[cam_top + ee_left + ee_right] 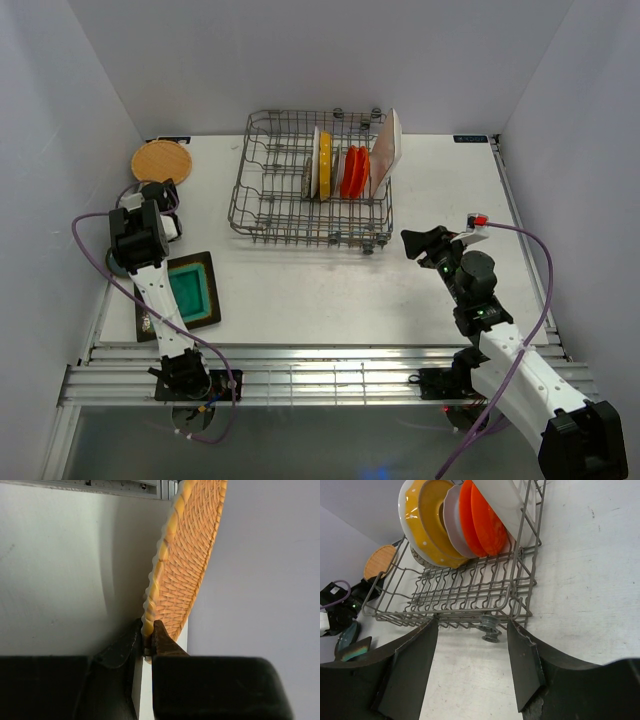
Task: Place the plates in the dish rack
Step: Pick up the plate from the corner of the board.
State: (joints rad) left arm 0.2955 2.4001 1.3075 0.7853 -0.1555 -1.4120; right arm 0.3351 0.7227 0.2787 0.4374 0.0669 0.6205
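Note:
My left gripper [160, 190] [148, 641] is shut on the near rim of the tan woven plate [162, 160] [187, 555] at the table's back left. The grey wire dish rack [270, 215] [450, 587] stands at the back centre. Upright in it are a white plate [315, 160], a yellow plate [325, 165] [432, 525], a pale grey plate [452, 515], two orange-red plates [352, 172] [480, 520] and a white rectangular plate [388, 150] [505, 500]. A square teal plate [190, 290] lies flat near the left arm. My right gripper [420, 243] [472, 625] is open and holds nothing, right of the rack's near corner.
A dark teal plate [347, 635] lies partly hidden under the left arm. The left wall stands close beside the tan plate. A small grey roller [490, 627] hangs under the rack's near edge. The aluminium rail [320, 375] runs along the table's front.

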